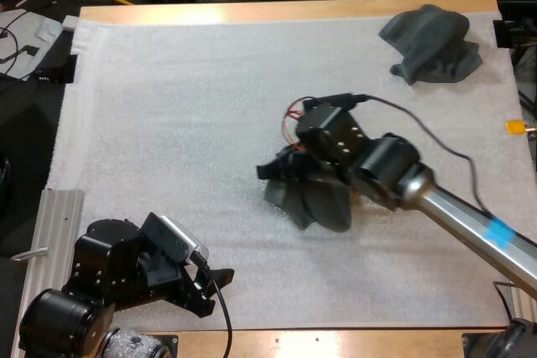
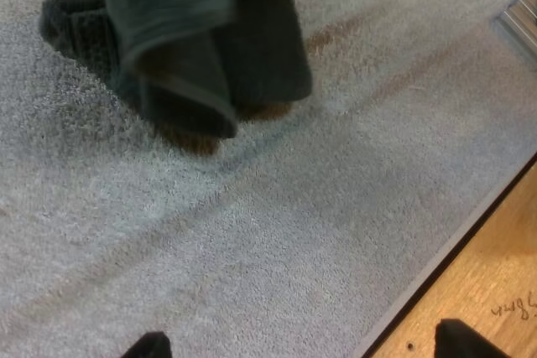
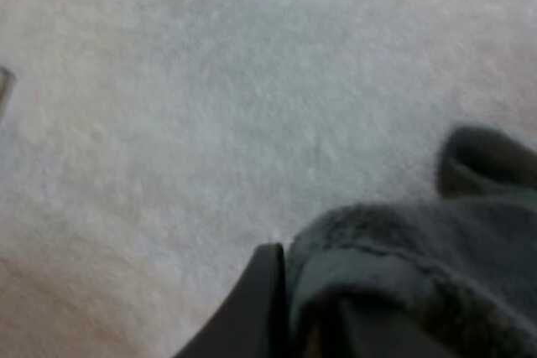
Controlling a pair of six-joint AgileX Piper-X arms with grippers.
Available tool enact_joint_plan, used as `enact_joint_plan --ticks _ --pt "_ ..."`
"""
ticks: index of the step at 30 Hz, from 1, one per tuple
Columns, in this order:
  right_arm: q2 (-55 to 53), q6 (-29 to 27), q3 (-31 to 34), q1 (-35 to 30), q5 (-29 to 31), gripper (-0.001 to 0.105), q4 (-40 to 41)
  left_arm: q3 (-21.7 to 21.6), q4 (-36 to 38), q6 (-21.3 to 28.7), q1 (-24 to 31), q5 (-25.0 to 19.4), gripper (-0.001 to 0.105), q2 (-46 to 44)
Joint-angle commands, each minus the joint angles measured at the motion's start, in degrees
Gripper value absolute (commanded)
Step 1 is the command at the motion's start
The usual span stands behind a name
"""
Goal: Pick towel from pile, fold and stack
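Note:
A dark grey-green towel (image 1: 312, 200) hangs bunched over the middle of the white mat (image 1: 168, 123), with my right gripper (image 1: 294, 170) shut on its upper part. In the right wrist view a black finger (image 3: 258, 299) presses into the towel's (image 3: 419, 274) thick fold. A second towel (image 1: 432, 44) lies crumpled at the mat's far right corner. My left gripper (image 1: 214, 291) rests low near the mat's front edge, open and holding nothing. In the left wrist view the held towel (image 2: 210, 39) dangles just above the mat, well ahead of the left fingertips (image 2: 149, 346).
The wooden table edge (image 1: 336, 343) runs along the front of the mat, and a metal rail (image 1: 54, 232) lies beside the mat's left side. Bare mat stretches across the left half and between the two towels.

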Motion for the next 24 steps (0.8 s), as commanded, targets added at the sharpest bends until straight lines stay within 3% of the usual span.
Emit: enact_joint_plan --ticks 1,4,6,14,18,24 --pt "1.7 1.0 -0.9 0.2 -1.6 0.033 -6.0 -0.3 -0.1 -0.5 -0.2 0.3 0.061 0.0" --pt "1.5 1.2 -1.0 0.2 -1.5 0.064 -5.5 -0.3 -0.2 -0.5 -0.2 0.2 0.061 0.1" --pt "1.1 0.7 -1.2 0.3 -1.1 0.073 -3.7 -0.2 -0.1 -0.4 -0.3 0.2 0.061 0.1" --pt "-3.4 -3.3 -1.3 0.1 2.5 0.065 9.6 -0.3 -0.3 -0.3 -0.2 0.2 0.06 0.0" --pt "-1.8 -1.4 -1.1 0.0 0.6 0.064 7.3 -0.1 -0.1 -0.2 -0.3 0.6 0.061 -0.1" --pt "-2.6 -3.4 -1.2 -0.1 5.8 0.064 13.8 -0.1 0.0 -0.2 -0.3 0.5 0.061 -0.1"
